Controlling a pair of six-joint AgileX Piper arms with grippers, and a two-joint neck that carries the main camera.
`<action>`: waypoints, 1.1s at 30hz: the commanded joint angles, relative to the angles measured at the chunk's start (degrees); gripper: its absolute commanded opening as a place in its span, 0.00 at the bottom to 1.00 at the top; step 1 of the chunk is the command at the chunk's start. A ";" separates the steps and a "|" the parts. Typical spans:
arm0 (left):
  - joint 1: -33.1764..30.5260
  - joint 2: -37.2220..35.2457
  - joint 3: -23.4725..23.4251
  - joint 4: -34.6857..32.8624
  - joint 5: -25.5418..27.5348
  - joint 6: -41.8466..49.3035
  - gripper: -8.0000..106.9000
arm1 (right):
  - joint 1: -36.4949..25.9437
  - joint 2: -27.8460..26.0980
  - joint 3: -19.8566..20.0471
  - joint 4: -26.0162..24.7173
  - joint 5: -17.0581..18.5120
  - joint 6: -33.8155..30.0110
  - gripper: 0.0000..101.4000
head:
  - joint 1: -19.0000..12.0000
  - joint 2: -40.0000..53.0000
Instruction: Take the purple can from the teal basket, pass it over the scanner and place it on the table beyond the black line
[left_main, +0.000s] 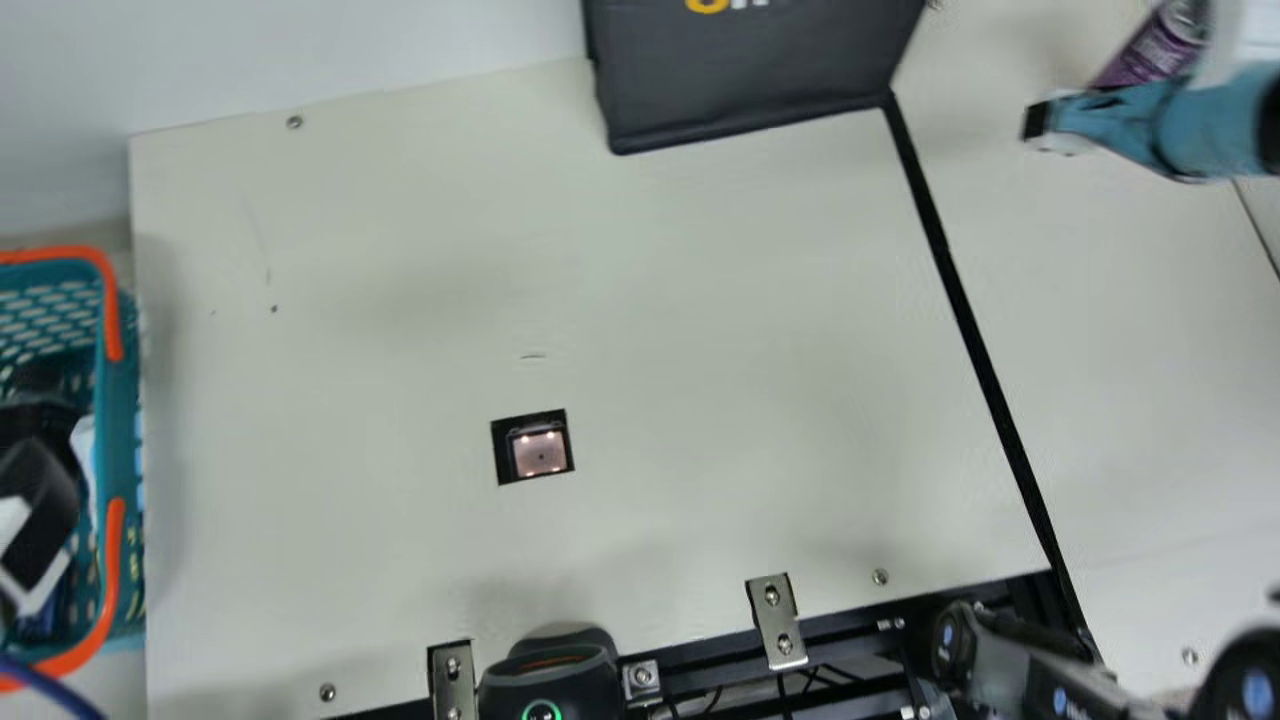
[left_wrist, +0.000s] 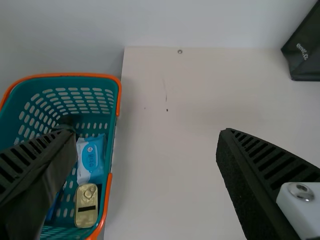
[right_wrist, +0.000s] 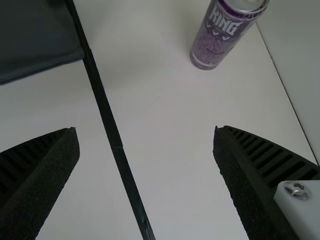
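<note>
Purple can (right_wrist: 222, 34) stands upright on the table (right_wrist: 170, 135), beyond the black line (right_wrist: 108, 117). My left gripper (left_wrist: 147, 134) and right gripper (right_wrist: 146, 131) both hold nothing, fingers wide apart — I judge placing done; next — withdraw, without nudging the can.

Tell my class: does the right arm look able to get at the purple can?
Probably yes: the right claw is open, and in the right wrist view the purple can stands upright with nothing between them.
</note>
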 joint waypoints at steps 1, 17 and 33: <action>0.00 0.00 0.00 0.00 0.00 0.00 0.85 | 1.57 -2.43 0.83 -0.02 1.09 0.42 0.94 | -1.66 5.44; 0.00 0.00 0.00 0.00 0.00 0.00 0.85 | 13.02 -18.46 3.87 -1.25 6.68 3.96 0.94 | -1.66 9.41; 0.00 0.00 0.00 0.00 -0.20 0.00 0.85 | 24.46 -34.49 6.92 -2.48 12.27 7.50 0.94 | -1.66 9.41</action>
